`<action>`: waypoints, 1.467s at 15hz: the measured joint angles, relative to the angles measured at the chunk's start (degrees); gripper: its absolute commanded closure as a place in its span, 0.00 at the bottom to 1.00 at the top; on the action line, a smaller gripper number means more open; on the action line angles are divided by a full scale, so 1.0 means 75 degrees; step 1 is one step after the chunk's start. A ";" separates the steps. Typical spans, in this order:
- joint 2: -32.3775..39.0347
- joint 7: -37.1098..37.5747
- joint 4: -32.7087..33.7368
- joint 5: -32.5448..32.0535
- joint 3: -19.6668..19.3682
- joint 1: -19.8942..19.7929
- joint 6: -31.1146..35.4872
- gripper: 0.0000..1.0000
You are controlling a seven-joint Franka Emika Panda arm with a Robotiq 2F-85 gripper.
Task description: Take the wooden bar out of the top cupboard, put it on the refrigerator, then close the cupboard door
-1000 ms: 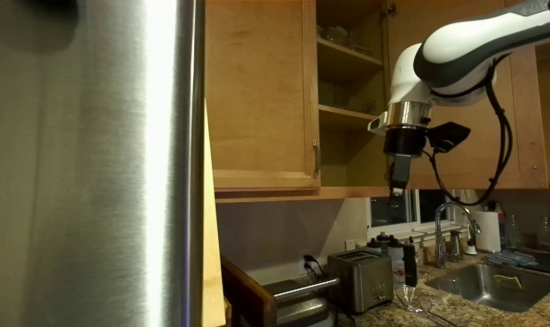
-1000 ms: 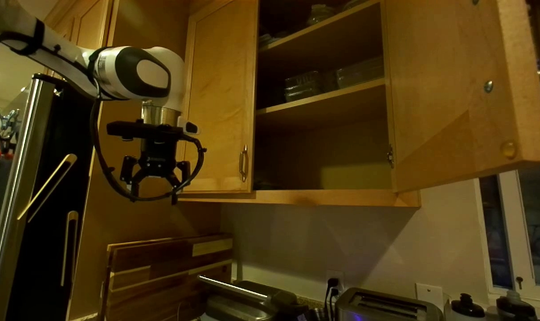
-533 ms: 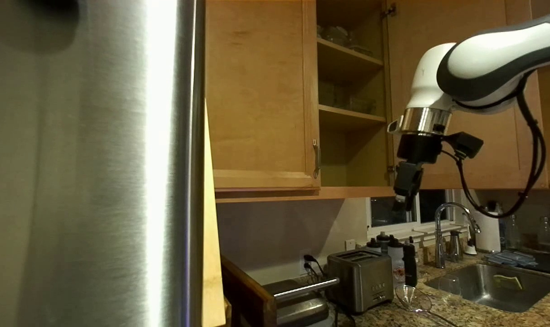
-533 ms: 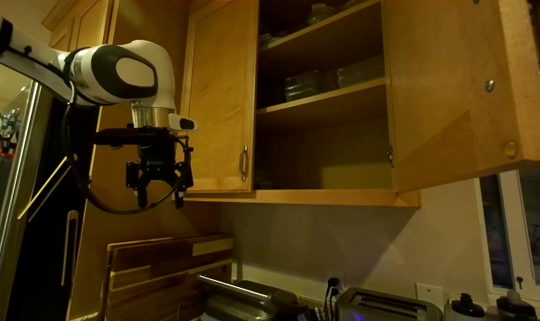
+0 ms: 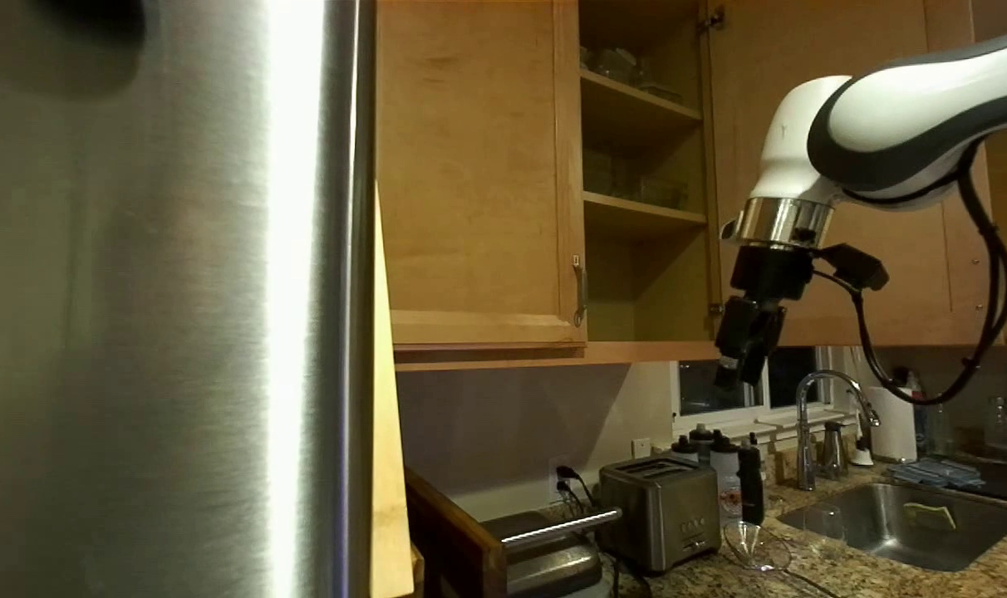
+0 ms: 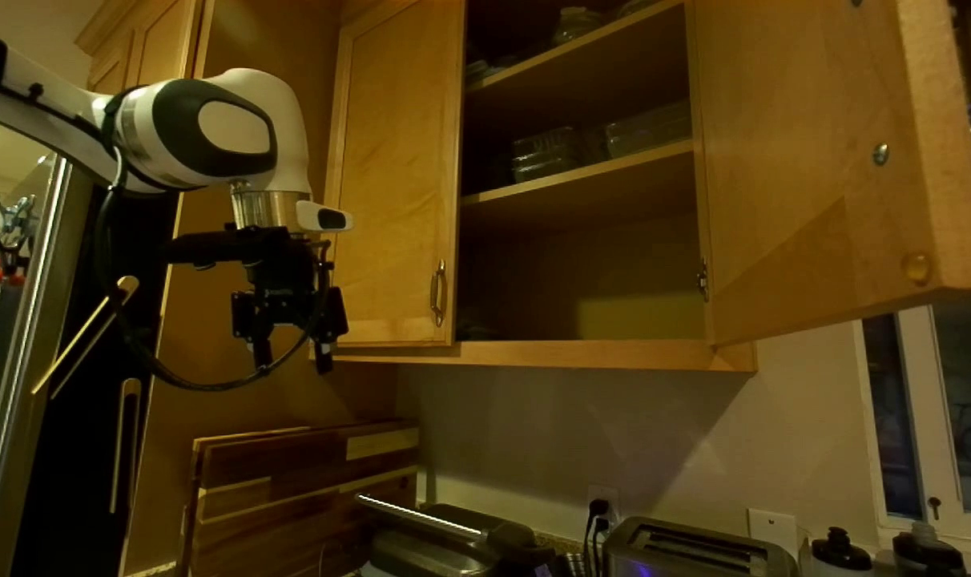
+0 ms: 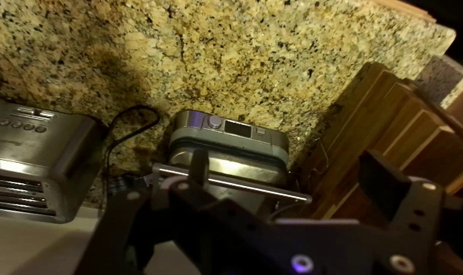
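Our fingers point(image 7: 384, 183) hang wide apart and empty off to one side of the refrigerator point(image 5: 171, 299), and we take the wooden bar point(image 6: 78, 338) to be the tilted one against its dark side (a similar upright bar point(image 6: 119, 449) sits lower there, so we can't be sure). If a weak hold is all it has, it could slide down; and with the cupboard door point(image 6: 814, 176) open on the side away from the refrigerator, reaching round the door may snag our looping cable point(image 5: 925, 401).

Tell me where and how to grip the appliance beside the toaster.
Probably mid-span on its metal handle, from above: slim and straight, it stands clear of the lid. The open gripper would likely need turning first, as its fingers are spaced along the handle, not across it.
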 measured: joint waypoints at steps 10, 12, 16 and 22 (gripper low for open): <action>0.0218 0.2193 0.0093 -0.1035 -0.0103 -0.1784 0.0361 0.00; 0.0211 0.2563 0.0092 -0.1250 -0.0192 -0.2176 0.0360 0.00; 0.0212 0.3410 0.0081 -0.1416 -0.0357 -0.2872 0.0357 0.00; 0.0216 0.4080 0.0063 -0.1416 -0.0351 -0.3115 0.0357 0.00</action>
